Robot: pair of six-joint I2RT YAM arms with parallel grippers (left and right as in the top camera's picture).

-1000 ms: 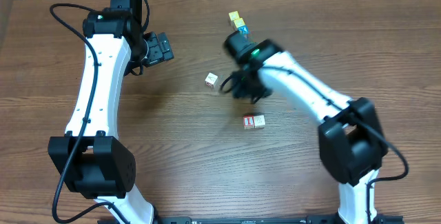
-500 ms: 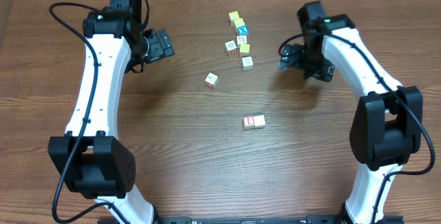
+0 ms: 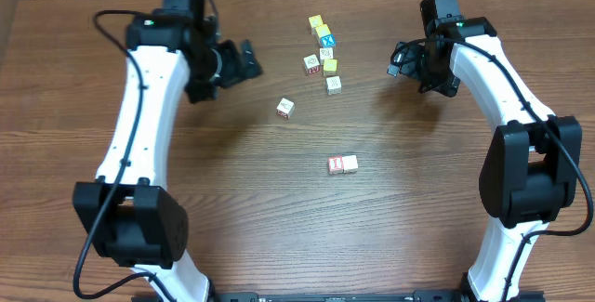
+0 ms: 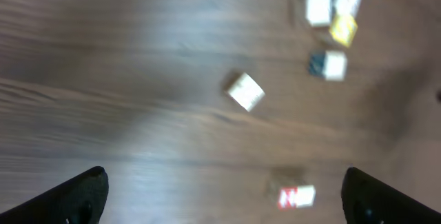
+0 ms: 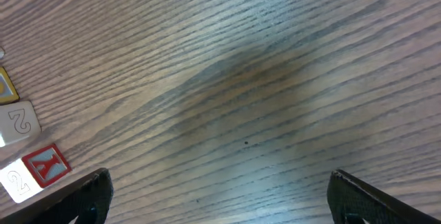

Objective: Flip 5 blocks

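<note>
1. The left gripper (image 3: 245,59), on a white-and-black arm, hangs over the brown wood-grain table (image 3: 242,211), left of the cubes. Its jaws are spread wide with nothing between them, and its black fingertips (image 4: 79,196) show at the lower corners of the blurred wrist view.
2. The right gripper (image 3: 400,62) hovers over bare wood at the table's right, apart from every cube. Its jaws are also spread and empty.
3. A lone cream wooden cube with red markings (image 3: 285,108) lies near the table's middle. It touches nothing and sits closer to the left gripper.
4. A loose cluster of tiny wooden cubes lies at the far side, between the two grippers. A yellow-topped cube (image 3: 316,22) is farthest back, a blue-topped cube (image 3: 326,41) is just behind the pale ones, and a cream-faced cube (image 3: 333,85) is at the near end.
5. A red-faced cube (image 3: 336,164) and a pale cream cube (image 3: 350,164) sit touching side by side nearer the front, well apart from both grippers.
6. At the left edge of the right wrist view, a cream block marked "2" (image 5: 17,122) lies just beside a red-faced lettered block (image 5: 46,165). Its letter is unclear.
</note>
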